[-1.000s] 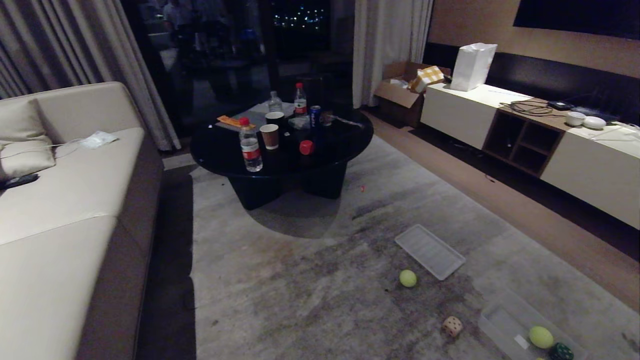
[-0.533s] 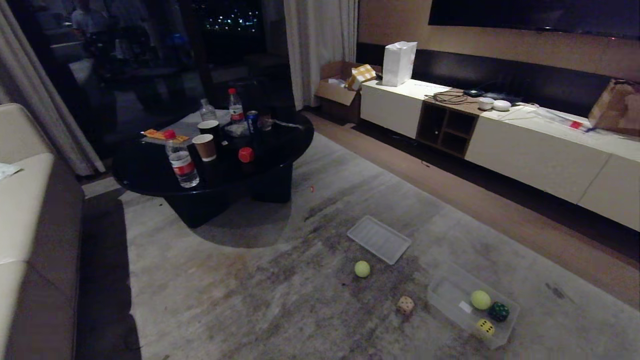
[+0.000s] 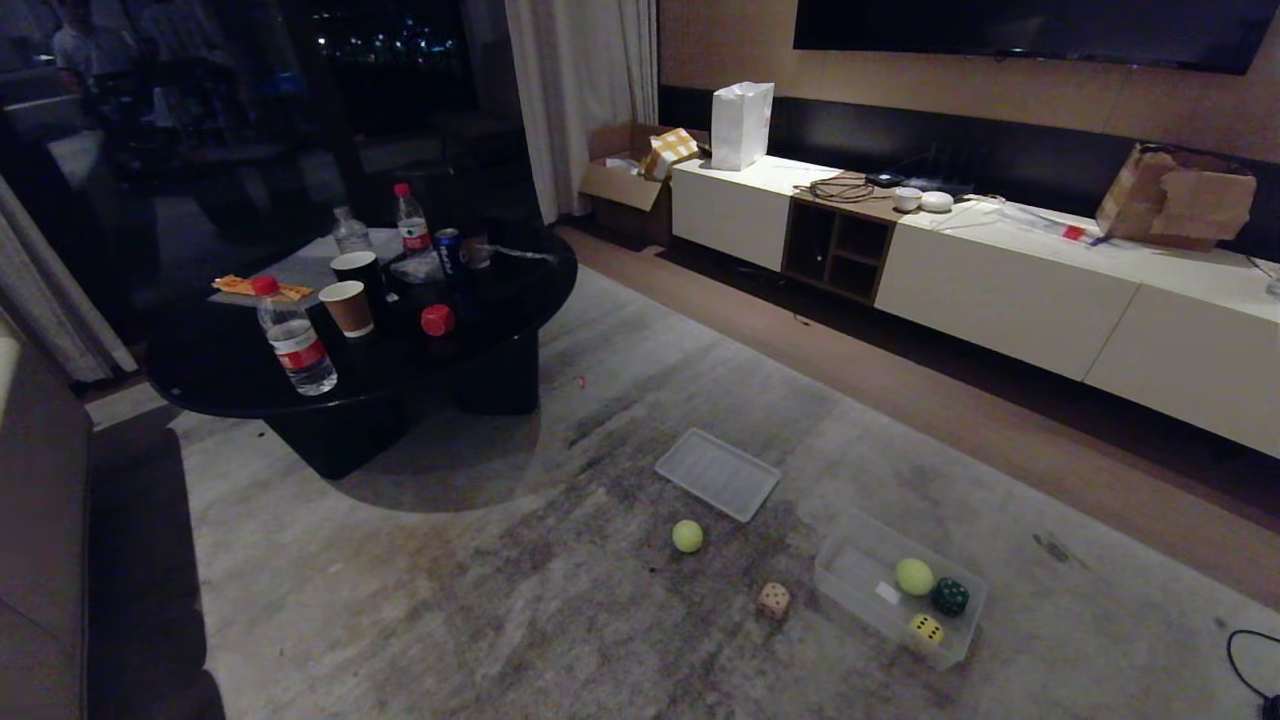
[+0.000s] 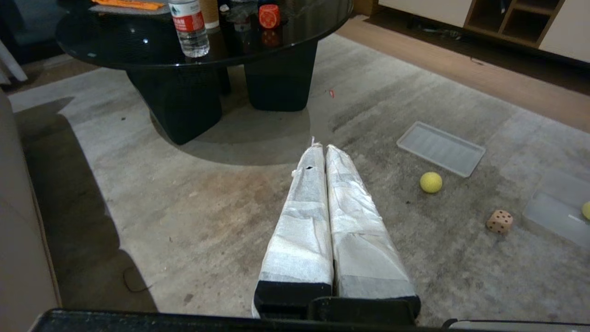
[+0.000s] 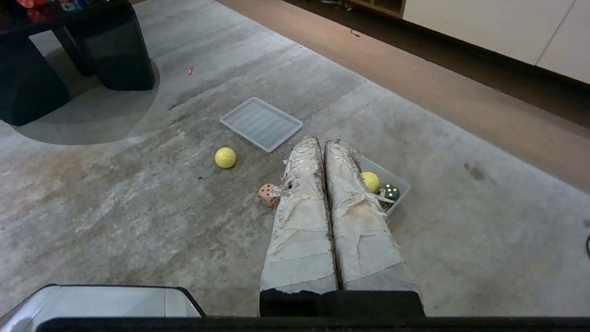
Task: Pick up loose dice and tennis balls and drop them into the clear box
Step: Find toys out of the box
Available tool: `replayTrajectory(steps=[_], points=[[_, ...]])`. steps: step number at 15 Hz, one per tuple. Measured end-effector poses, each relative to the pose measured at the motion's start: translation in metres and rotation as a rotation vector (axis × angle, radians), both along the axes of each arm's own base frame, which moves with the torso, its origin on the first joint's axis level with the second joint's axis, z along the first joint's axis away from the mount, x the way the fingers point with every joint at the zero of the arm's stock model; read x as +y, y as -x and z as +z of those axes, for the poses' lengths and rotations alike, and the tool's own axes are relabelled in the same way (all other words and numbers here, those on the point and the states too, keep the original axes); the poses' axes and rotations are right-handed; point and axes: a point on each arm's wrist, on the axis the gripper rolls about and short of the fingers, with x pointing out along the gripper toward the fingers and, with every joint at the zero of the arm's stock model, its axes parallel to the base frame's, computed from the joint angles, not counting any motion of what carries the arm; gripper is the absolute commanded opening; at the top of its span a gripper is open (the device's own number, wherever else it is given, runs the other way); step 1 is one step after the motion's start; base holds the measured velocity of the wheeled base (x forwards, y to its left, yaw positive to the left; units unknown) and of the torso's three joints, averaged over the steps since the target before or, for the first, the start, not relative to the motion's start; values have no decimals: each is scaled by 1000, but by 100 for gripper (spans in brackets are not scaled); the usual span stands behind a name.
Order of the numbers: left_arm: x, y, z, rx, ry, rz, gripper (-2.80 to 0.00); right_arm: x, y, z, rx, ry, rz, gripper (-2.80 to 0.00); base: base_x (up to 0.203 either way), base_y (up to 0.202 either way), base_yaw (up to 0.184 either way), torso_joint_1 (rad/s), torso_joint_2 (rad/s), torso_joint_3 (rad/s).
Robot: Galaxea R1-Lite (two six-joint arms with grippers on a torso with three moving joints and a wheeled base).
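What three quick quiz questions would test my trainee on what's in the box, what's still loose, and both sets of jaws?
1. True or false: the clear box holds three items.
2. Which two task items lie loose on the rug?
3. Multiple choice: both jaws are A) open B) shut.

Key:
1. True: a boxed tennis ball, a dark green die and a yellow die.
2. The loose tennis ball and the beige-pink die.
3. B: left gripper and right gripper, both empty.

Left gripper [image 4: 322, 150] closed, empty, above carpet [image 4: 184, 193]. Tennis ball [image 4: 431, 182] at 3 o'clock; beige die [image 4: 499, 222] at 4; ribbed lid [image 4: 440, 148] beyond ball.
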Motion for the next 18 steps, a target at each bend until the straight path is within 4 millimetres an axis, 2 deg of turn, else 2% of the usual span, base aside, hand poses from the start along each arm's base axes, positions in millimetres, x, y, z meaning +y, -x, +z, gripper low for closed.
replayTrajectory(steps=[18], points=[[0, 0, 0, -2, -2, 0, -280, 0, 0, 0, 0, 0, 0, -280, 0, 0, 0, 1, 3, -193]])
